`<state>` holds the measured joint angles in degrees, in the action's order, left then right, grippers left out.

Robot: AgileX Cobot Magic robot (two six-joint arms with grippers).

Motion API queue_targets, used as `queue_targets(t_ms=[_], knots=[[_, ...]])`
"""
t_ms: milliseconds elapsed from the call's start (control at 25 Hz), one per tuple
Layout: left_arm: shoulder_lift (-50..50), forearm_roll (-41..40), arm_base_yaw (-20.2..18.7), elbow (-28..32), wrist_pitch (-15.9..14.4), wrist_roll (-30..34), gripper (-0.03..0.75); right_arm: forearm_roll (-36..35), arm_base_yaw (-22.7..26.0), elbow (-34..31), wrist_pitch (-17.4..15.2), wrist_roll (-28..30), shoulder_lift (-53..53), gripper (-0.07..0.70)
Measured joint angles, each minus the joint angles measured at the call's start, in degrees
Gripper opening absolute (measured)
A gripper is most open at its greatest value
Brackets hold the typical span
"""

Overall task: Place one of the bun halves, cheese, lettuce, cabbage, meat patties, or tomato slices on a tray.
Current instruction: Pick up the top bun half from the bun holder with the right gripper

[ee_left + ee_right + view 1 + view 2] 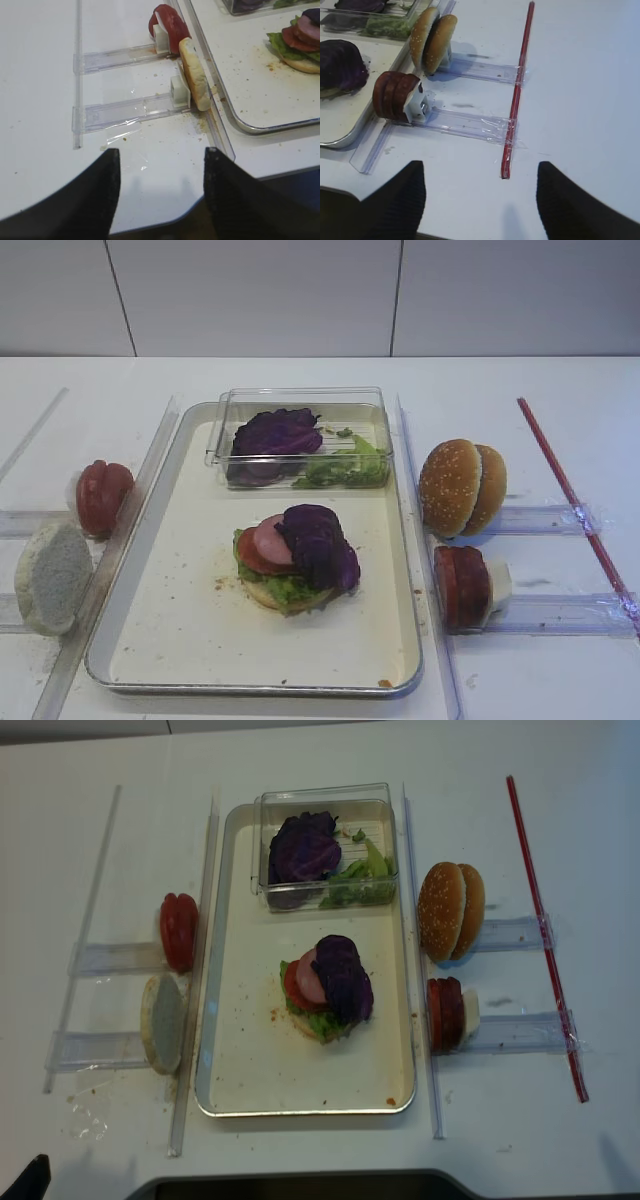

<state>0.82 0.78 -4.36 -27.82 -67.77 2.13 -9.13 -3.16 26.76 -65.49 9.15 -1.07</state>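
From the exterior high view, the shiny metal tray (150, 635) with its cream floor carries a stacked burger of crinkly lettuce (285, 588), tomato, a pink slice and purple cabbage (318, 543). The domed, sesame-speckled bun halves (451, 486) stand on edge, to the right of the tray on the white surface (540, 680).

In the right wrist view, the right end effector (481, 200) hangs with its black fingers wide apart, holding nothing.

In the left wrist view, the left end effector (161, 192) also stands spread and empty, near a pale floury bun half (194, 74).
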Motion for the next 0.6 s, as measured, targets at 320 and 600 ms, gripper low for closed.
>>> queue_targets(t_ms=[320, 600], knots=[[0.0, 0.0, 0.0, 0.0, 0.0, 0.0, 0.358, -1.5, 0.0, 0.0, 0.0, 0.1, 0.0, 0.502], [0.0, 0.0, 0.0, 0.0, 0.0, 0.0, 0.358, -1.5, 0.0, 0.0, 0.1, 0.1, 1.8, 0.502]])
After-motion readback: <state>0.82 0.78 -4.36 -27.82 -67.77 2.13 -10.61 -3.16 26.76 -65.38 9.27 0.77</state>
